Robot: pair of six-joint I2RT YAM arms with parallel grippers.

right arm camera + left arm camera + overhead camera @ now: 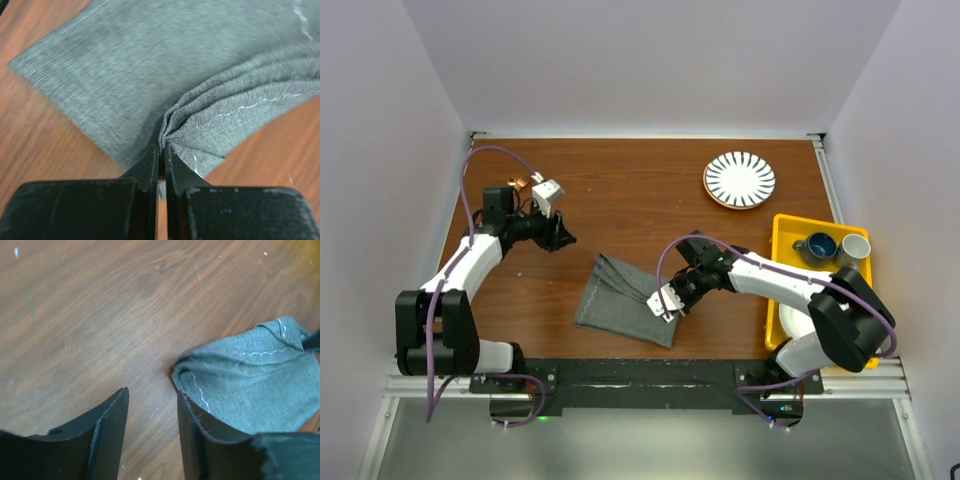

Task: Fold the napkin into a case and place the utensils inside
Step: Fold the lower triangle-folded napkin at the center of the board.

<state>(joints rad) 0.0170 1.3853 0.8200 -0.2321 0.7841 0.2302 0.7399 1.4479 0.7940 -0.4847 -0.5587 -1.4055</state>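
Seen from above, the napkin (620,298) is lying as a partly folded grey wedge on the table (620,190), towards its near edge and about midway between the arms. The right gripper (666,300) is pinching the cloth's right edge, most likely to pin the stacked layers so the fold does not spring open. The left gripper (558,235) is hanging just off the cloth's far-left corner, apart from it, probably placed there to take that corner for the next fold. The striped plate (739,179) is sitting far right and the yellow tray (798,219) is standing at the right edge, both well apart from the cloth, so the folding area is not being crowded. A small coppery glint (518,183) is showing beyond the left wrist; I cannot tell whether it is the utensils.

In the left wrist view, the left gripper (151,396) is standing with its jaws parted over bare wood, gripping nothing. The napkin's (250,385) hemmed corner is lying just beside one finger (192,440); whether they are touching is unclear.

In the right wrist view, the right gripper (162,147) is pressing its jaws together on a bunched stack of layers, and the napkin (125,60) is fanning out flat beyond the pinch. The cloth is not yet forming a narrow case, so the folding seems only partway done.
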